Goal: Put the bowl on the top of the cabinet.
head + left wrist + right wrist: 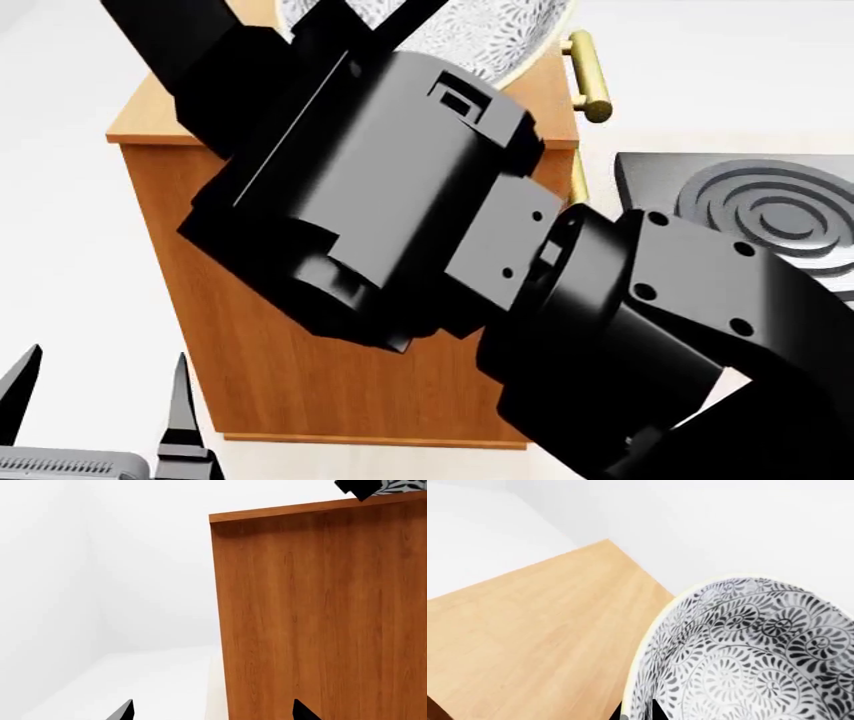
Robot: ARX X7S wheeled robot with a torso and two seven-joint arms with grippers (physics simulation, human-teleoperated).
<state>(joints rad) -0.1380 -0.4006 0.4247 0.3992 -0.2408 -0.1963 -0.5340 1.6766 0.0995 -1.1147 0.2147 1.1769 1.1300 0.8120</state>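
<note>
Above the cabinet [527, 630], the right claw [639, 711] grips the bowl [747, 655].

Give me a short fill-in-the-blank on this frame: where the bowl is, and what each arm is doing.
1. The patterned bowl is over the cabinet's ____.
2. The arm reaching over the cabinet with the bowl is the ____ one.
3. The left gripper holds ____; its fingers are apart.

Missing words: top; right; nothing
</note>
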